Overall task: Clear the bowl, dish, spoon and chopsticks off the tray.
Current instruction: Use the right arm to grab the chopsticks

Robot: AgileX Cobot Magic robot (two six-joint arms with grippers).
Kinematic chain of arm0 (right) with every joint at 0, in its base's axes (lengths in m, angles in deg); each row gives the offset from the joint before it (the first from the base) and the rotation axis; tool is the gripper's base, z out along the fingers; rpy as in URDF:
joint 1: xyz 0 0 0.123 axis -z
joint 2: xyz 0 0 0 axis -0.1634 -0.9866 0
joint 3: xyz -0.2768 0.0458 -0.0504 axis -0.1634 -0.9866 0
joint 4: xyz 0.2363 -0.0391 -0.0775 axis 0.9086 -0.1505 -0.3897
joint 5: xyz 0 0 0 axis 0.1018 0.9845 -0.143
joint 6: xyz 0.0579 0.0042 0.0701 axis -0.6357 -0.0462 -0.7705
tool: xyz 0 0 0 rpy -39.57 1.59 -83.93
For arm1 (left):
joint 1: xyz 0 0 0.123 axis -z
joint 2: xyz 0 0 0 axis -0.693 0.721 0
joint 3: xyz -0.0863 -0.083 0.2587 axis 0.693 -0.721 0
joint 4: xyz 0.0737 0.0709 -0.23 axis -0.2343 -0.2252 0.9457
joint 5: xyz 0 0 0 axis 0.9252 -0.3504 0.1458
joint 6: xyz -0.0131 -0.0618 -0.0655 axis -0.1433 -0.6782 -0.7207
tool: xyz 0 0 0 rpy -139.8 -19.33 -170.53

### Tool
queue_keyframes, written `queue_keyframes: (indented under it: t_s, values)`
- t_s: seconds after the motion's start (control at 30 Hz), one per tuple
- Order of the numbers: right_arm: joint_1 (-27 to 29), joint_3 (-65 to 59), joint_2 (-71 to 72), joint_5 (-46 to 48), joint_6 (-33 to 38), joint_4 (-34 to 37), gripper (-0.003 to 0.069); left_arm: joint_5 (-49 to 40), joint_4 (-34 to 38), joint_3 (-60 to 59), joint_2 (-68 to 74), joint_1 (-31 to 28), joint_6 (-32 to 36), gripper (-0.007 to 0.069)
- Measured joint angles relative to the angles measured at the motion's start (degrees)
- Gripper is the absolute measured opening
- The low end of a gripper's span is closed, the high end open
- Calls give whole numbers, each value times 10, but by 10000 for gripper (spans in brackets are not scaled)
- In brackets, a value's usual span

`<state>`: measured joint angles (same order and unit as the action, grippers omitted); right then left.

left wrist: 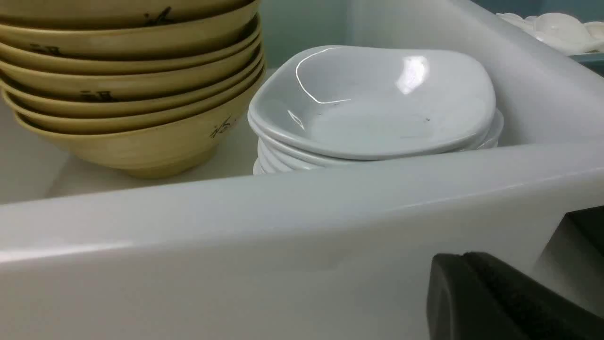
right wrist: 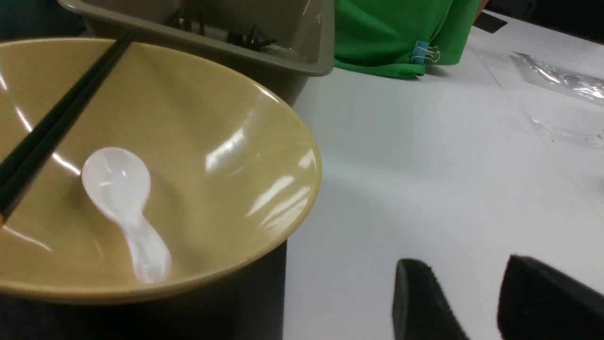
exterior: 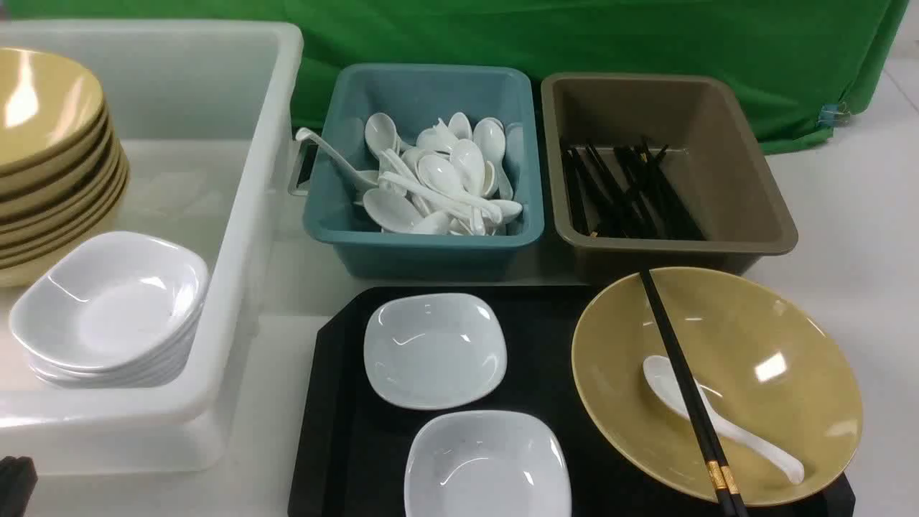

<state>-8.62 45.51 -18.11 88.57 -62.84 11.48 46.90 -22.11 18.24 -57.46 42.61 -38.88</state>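
Note:
The black tray (exterior: 546,337) lies at the near middle of the table. On it stand two white squarish dishes (exterior: 434,350) (exterior: 487,467) and, at its right end, the wide mustard-yellow bowl (exterior: 775,337). The white spoon (exterior: 754,441) lies inside the bowl, and the black chopsticks (exterior: 675,352) rest across the bowl over the spoon. My right gripper (right wrist: 465,267) is open and empty, low over the bare table beside the bowl (right wrist: 212,141). My left gripper (left wrist: 460,257) is shut with nothing in it, just outside the white bin's near wall.
A big white bin (exterior: 237,237) on the left holds stacked yellow bowls (exterior: 50,165) and stacked white dishes (exterior: 108,309). Behind the tray stand a teal bin (exterior: 423,255) of spoons and a brown bin (exterior: 747,187) of chopsticks. A clear plastic bag (right wrist: 561,94) lies far right.

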Motion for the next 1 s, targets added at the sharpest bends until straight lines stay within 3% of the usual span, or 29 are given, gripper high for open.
queue_keyframes:
  t_s: [0.37,0.53,0.6,0.77,0.93,1.0]
  values:
    - [0,0,0,0,0,0,246,27,8,0,0,0,-9,3]
    - [0,0,0,0,0,0,246,134,179,0,0,0,-96,3]
    - [0,0,0,0,0,0,246,169,215,0,0,0,-113,3]
    - [0,0,0,0,0,0,246,241,219,0,0,0,-133,3]
    - [0,0,0,-15,0,0,246,342,218,0,0,0,-213,3]
    - [0,0,0,-19,0,0,246,428,190,0,0,0,-266,3]
